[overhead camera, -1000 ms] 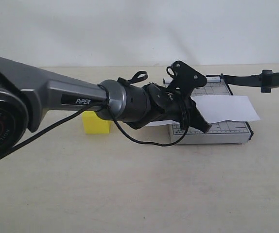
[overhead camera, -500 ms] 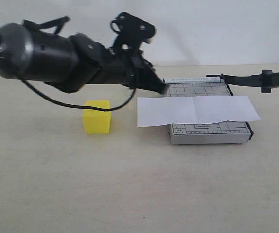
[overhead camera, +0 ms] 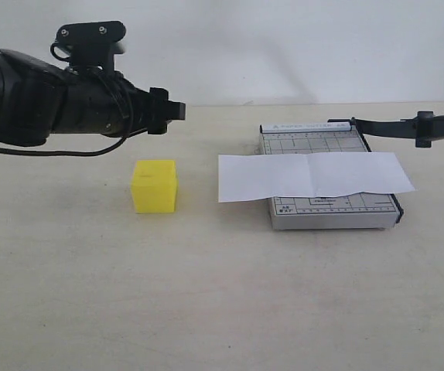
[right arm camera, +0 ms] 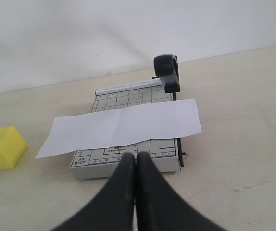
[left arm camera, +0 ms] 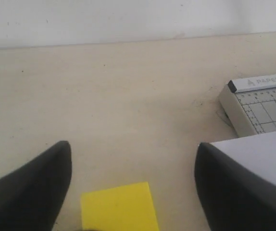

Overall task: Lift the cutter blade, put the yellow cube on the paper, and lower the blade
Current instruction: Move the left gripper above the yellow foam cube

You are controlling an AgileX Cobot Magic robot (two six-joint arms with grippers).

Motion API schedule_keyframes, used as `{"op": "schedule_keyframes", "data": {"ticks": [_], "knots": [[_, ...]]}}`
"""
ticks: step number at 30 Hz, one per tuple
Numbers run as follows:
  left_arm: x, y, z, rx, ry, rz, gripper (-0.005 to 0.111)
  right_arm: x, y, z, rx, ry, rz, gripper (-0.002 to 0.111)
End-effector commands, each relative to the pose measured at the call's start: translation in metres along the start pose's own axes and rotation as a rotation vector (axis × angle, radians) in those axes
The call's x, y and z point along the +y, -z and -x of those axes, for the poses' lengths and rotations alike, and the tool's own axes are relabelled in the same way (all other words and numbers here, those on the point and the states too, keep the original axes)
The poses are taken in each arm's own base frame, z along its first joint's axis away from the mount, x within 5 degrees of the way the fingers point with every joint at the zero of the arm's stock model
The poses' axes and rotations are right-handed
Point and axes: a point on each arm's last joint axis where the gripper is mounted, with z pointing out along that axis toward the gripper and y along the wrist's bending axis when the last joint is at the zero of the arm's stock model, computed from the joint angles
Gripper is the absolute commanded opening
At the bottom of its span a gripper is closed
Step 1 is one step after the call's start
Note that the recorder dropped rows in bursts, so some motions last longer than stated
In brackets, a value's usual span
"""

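Left claw hangs in the air at the far left, pointing right, its jaws spread wide with nothing between them. Below it and nearer sits the yellow cube, alone on the beige table, untouched by the fingers and apart from the paper.

To the right, the paper lies across the grey gridded cutter base. Its left end hangs out toward the cube and its right end passes the base's right edge. A faint crease crosses its middle.

From the base's far right corner the cutter blade reaches off to the right, clear of the paper, ending in a thick black handle.

The right claw, seen only from its own wrist camera, is pressed fully together and grips nothing, on the near side of the base.
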Motion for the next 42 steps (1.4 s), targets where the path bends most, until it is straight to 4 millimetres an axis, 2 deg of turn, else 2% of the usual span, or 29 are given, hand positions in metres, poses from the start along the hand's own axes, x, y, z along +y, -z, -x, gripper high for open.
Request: {"op": "schedule_keyframes", "data": {"ticks": [1,13,22,33,42], "knots": [[0.000,-0.001,-0.006,0.031,0.071,0.008,0.069,0.000,0.000,0.000,-0.007,0.007,0.002,0.000],[-0.006,-0.001,-0.005,0.014,0.046,-0.057,0.069,0.000,0.000,0.000,-0.007,0.007,0.002,0.000],[-0.006,-0.001,-0.006,0.019,0.078,-0.055,0.093,0.000,0.000,0.000,-0.007,0.007,0.002,0.000],[-0.023,-0.021,-0.040,0.144,0.111,-0.091,0.093,0.000,0.000,0.000,-0.007,0.007,0.002,0.000],[-0.032,-0.034,-0.056,0.198,0.099,-0.111,0.093,0.000,0.000,0.000,-0.007,0.007,0.002,0.000]]}}
